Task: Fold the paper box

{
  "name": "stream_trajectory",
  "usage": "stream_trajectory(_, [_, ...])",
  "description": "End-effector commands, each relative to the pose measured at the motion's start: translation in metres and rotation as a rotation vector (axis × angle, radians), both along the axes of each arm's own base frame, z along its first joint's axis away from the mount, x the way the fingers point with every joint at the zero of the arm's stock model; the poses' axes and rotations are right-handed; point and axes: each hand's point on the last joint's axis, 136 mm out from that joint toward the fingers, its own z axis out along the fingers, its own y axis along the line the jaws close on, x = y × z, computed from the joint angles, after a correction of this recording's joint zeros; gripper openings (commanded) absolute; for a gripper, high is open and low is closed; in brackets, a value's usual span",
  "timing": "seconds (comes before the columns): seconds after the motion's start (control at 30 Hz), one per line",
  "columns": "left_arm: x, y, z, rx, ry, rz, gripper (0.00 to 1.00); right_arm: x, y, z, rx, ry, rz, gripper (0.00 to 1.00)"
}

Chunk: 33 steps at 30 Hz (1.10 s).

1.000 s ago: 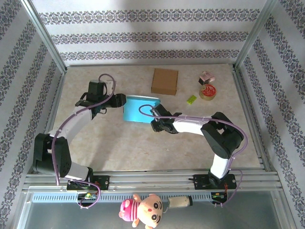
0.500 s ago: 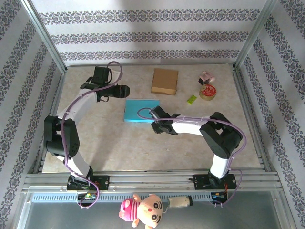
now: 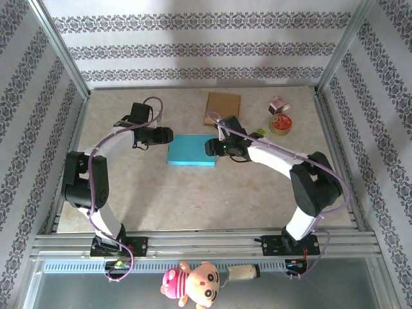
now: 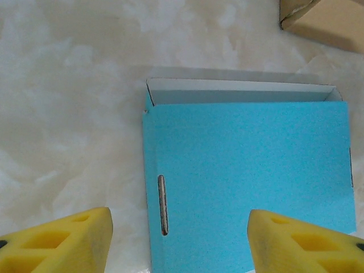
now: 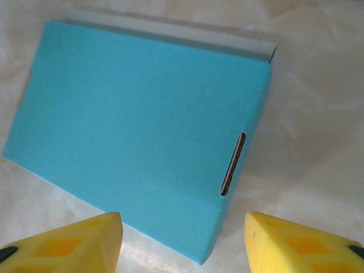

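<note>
Marbled beige tabletop (image 3: 193, 193) is sitting between walls papered in floral stripes (image 3: 193, 48). Near its middle the blue paper box (image 3: 192, 150) is lying flat, lid down, a white inner strip showing along its far edge. The left gripper (image 3: 168, 135) is hovering at its left end and the right gripper (image 3: 211, 147) at its right, both spread wide, holding nothing. Beyond, a brown cardboard box (image 3: 223, 106) and a round tin (image 3: 280, 123) are resting, the tin's red label too small to read.

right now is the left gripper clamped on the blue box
No, the left gripper is open, its yellow fingers wide apart, and the blue box lies flat on the table.
</note>
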Motion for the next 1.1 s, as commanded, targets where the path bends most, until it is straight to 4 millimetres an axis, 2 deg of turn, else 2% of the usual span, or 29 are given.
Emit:
stream_trajectory(0.0, [0.008, 0.001, 0.000, -0.030, -0.015, 0.027, 0.64, -0.011, 0.001, -0.024, -0.033, 0.085, 0.023, 0.57])
stream_trajectory(0.23, [0.007, 0.004, 0.002, -0.027, -0.018, 0.032, 0.65, -0.036, 0.003, -0.050, -0.095, 0.128, 0.091, 0.60])
stream_trajectory(0.37, [0.006, 0.002, 0.000, -0.031, -0.006, 0.027, 0.65, -0.034, -0.007, -0.061, -0.177, 0.104, 0.078, 0.52])
stream_trajectory(0.47, [0.003, 0.002, -0.001, -0.037, -0.002, 0.023, 0.65, -0.035, -0.004, -0.067, -0.216, 0.081, 0.120, 0.51])
stream_trajectory(0.6, [-0.002, -0.011, 0.001, -0.097, -0.015, -0.075, 0.70, -0.044, -0.005, -0.083, -0.327, 0.033, 0.196, 0.47])
stream_trajectory(0.67, [-0.006, -0.012, -0.003, -0.104, 0.000, -0.106, 0.71, -0.047, -0.006, -0.087, -0.379, -0.009, 0.213, 0.45])
stream_trajectory(0.77, [-0.011, -0.004, -0.015, -0.065, 0.024, -0.122, 0.72, -0.051, -0.009, -0.094, -0.448, -0.066, 0.228, 0.44])
stream_trajectory(0.9, [-0.020, 0.017, -0.032, 0.031, 0.063, -0.087, 0.73, -0.054, -0.014, -0.097, -0.504, -0.115, 0.227, 0.42])
stream_trajectory(1.07, [-0.029, 0.028, -0.046, 0.036, 0.077, -0.024, 0.73, -0.060, -0.015, -0.098, -0.533, -0.149, 0.237, 0.42])
